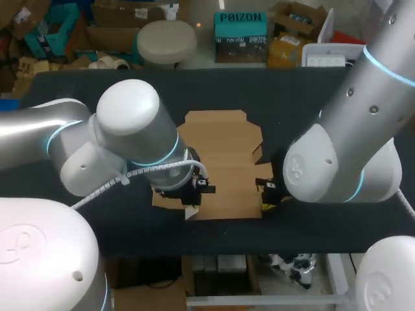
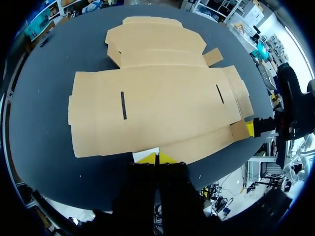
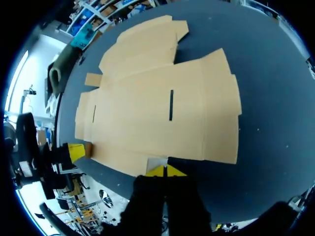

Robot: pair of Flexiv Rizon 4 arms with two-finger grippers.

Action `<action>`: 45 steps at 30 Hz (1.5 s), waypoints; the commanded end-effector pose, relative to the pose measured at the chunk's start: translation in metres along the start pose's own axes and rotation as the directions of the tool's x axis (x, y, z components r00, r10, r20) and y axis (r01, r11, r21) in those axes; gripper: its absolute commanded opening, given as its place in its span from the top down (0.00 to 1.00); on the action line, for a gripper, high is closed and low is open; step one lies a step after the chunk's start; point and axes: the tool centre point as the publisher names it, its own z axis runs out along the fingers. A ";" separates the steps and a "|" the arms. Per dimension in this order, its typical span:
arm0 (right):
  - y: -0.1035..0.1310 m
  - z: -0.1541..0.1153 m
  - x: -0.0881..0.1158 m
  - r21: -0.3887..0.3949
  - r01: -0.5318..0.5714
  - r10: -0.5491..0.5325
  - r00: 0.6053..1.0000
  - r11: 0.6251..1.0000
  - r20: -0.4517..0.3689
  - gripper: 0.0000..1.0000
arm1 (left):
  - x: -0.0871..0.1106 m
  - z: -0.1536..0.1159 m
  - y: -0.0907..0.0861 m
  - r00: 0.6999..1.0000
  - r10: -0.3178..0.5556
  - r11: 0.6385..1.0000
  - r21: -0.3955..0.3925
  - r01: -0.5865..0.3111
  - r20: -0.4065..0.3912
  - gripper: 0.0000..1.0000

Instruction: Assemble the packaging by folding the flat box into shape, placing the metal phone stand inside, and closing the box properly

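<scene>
A flat brown cardboard box (image 1: 224,155) lies unfolded on the dark table, with two thin slots in its middle panel (image 2: 157,108) (image 3: 162,113). My left gripper (image 1: 192,206) (image 2: 156,158) is at the box's near edge, its yellow tips pressed together on a pale bit of that edge. My right gripper (image 1: 266,206) (image 3: 165,170) pinches the same near edge further right, close to a small corner flap (image 2: 240,130). Each wrist view also shows the other arm's yellow tip at the box's side. No metal phone stand is in view.
The black table (image 1: 65,97) has bare surface to the left and right of the box and behind it. Its front edge runs well below both grippers. My two arms' large grey bodies hang over the left and right sides of the table.
</scene>
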 end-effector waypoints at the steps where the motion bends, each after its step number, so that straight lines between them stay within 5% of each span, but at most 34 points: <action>1: 0.004 -0.017 -0.010 0.019 0.000 0.003 0.990 1.000 -0.140 1.00 | -0.013 -0.014 0.000 1.000 -0.006 1.000 0.001 0.006 -0.030 1.00; 13: 0.012 -0.032 -0.025 0.021 0.015 -0.009 0.964 1.000 -0.266 1.00 | -0.029 -0.034 -0.007 0.981 -0.019 1.000 -0.006 0.018 -0.193 1.00; 25: 0.027 -0.054 -0.035 0.021 0.003 0.005 0.933 1.000 -0.359 1.00 | -0.038 -0.054 -0.023 0.971 -0.029 1.000 0.004 0.031 -0.237 1.00; 26: 0.028 -0.057 -0.035 0.020 0.004 0.004 0.932 1.000 -0.362 0.98 | -0.039 -0.056 -0.024 0.970 -0.030 0.999 0.005 0.032 -0.241 0.71; 30: 0.034 -0.067 -0.038 0.012 0.000 0.005 0.924 1.000 -0.382 0.59 | -0.041 -0.063 -0.027 0.968 -0.034 0.999 0.007 0.037 -0.249 0.27; 32: 0.037 -0.072 -0.040 0.011 -0.003 0.007 0.921 1.000 -0.389 0.52 | -0.043 -0.067 -0.028 0.968 -0.035 0.999 0.008 0.038 -0.248 0.12; 33: 0.039 -0.074 -0.041 0.010 -0.008 0.011 0.921 1.000 -0.390 0.38 | -0.044 -0.069 -0.029 0.969 -0.034 0.999 0.010 0.038 -0.245 0.00; 35: 0.042 -0.078 -0.043 0.009 -0.011 0.014 0.919 1.000 -0.394 0.14 | -0.045 -0.073 -0.030 0.970 -0.035 0.999 0.012 0.039 -0.242 0.00; 37: 0.047 -0.082 -0.044 0.007 -0.018 0.019 0.919 1.000 -0.395 0.02 | -0.047 -0.077 -0.031 0.971 -0.037 0.999 0.014 0.041 -0.237 0.00; 45: 0.064 -0.102 -0.045 0.001 -0.041 0.038 0.911 0.999 -0.412 0.00 | -0.062 -0.089 -0.042 0.969 -0.062 0.998 0.010 0.066 -0.238 0.00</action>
